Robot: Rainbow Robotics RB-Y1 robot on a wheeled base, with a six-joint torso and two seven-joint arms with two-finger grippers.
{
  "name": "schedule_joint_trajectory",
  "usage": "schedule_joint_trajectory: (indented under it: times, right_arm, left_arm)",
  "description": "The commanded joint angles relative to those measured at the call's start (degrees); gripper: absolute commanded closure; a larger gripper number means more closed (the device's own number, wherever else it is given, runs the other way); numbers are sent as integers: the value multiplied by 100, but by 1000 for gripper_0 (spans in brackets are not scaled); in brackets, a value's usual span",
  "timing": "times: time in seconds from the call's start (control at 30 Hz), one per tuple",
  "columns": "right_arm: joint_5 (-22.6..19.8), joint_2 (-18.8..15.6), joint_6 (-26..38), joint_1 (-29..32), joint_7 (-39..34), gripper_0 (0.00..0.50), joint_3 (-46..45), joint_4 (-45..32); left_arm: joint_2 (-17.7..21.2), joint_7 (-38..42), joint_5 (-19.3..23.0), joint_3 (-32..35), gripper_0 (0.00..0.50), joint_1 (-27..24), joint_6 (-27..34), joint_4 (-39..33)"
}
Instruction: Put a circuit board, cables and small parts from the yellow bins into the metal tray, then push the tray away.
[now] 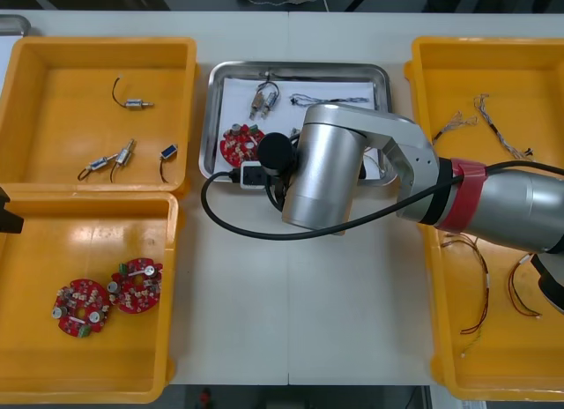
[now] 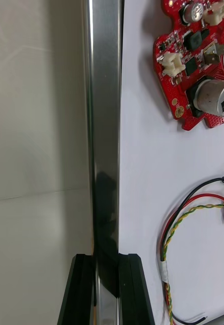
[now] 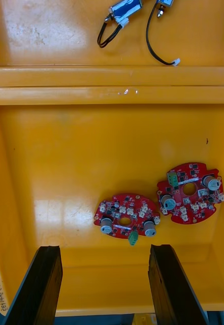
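Observation:
The metal tray (image 1: 300, 68), white inside, stands at the table's far middle. It holds a red circuit board (image 1: 240, 145), small metal parts (image 1: 264, 99) and thin cables (image 1: 330, 99). My right arm (image 1: 322, 167) reaches over the tray's near edge and hides its gripper there. In the right wrist view my right gripper (image 2: 106, 259) is shut on the tray's shiny rim (image 2: 104, 127), one finger on each side of it. The board (image 2: 198, 61) and a red and yellow cable (image 2: 193, 213) lie inside. My left gripper (image 3: 104, 249) hangs open above two boards (image 3: 126, 216) in the near left bin.
The far left bin (image 1: 35, 100) holds several small metal parts (image 1: 132, 103). In the near left bin (image 1: 26, 356) lie two boards (image 1: 137, 286). Both right bins (image 1: 529, 56) hold loose cables (image 1: 493, 127). Bare table (image 1: 300, 294) lies in front of the tray.

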Motion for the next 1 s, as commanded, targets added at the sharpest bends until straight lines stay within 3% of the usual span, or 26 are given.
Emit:
schedule_joint_trajectory:
  times: [0.03,1.0]
  right_arm:
    - [-148,126,-304,-447,272,500,58,271]
    - [-157,187,-2097,-957,834,500,58,2003]
  left_arm:
    - [236,-173,-49,151,0,-166,-34,-16]
    - [236,-173,-49,151,0,-166,-34,-16]
